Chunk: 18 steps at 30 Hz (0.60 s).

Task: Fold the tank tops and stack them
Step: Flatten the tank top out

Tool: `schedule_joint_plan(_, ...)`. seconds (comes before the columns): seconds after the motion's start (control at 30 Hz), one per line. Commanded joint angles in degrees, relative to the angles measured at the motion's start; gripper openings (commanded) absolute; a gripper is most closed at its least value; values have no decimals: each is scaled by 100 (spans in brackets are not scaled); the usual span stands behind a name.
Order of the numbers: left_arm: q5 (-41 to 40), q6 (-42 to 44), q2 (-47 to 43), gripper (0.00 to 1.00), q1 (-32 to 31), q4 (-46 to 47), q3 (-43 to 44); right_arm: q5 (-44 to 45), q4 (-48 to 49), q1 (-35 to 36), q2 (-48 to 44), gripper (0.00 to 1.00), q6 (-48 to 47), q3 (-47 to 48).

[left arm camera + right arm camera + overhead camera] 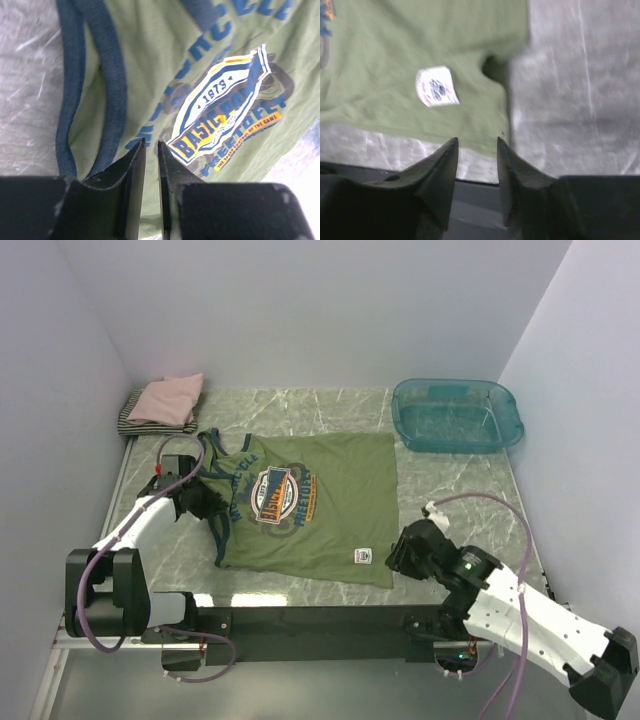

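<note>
The marbled surface [450, 490] carries one job half done. Spread flat across its middle, print side up, lies the olive-green tank top [330, 510], not yet folded; its neck and straps point toward the left arm and its hem toward the right. The fabric looks smoothed out, so I judge the folding itself is about to start and every fold on this garment remains to be made. The teal tub [512, 410] stands at the far right corner, well apart from the shirt and out of the way. In the far left corner, a folded pink top [168, 398] rests on a folded striped top [135, 415]; that pile seems finished, and it is where the green one should end up. Nothing lies between the shirt and the pile. The left gripper [151, 145] hangs over the navy-trimmed armhole beside the chest print [225, 107], its jaws parted only a sliver and grasping nothing. The right gripper [477, 142] sits just off the hem's near corner, jaws released and empty. A small white label [437, 86] is sewn close to that corner.
</note>
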Motion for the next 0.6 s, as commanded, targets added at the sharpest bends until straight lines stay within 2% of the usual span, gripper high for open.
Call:
schedule_joint_plan(0.0,103,413,-175,22,-1,-147,292,612,409,14,649,38,-113,392)
schedule_joint_plan(0.1,165,440,-210,21,8,-182,292,980,359,14,1763,38,-52,839)
schedule_joint_plan(0.2,235,414,-237,21,-168,-165,240,1262,393,-3,2231,38,-87,1077)
schedule_joint_plan(0.37,367,431,-193,20,-221,-129,213,1008,867,-4,2233,39,-70,797)
schedule_joint_plan(0.57,367,317,-114,18,-396,-103,257,675,921,5,2444,36,106,559)
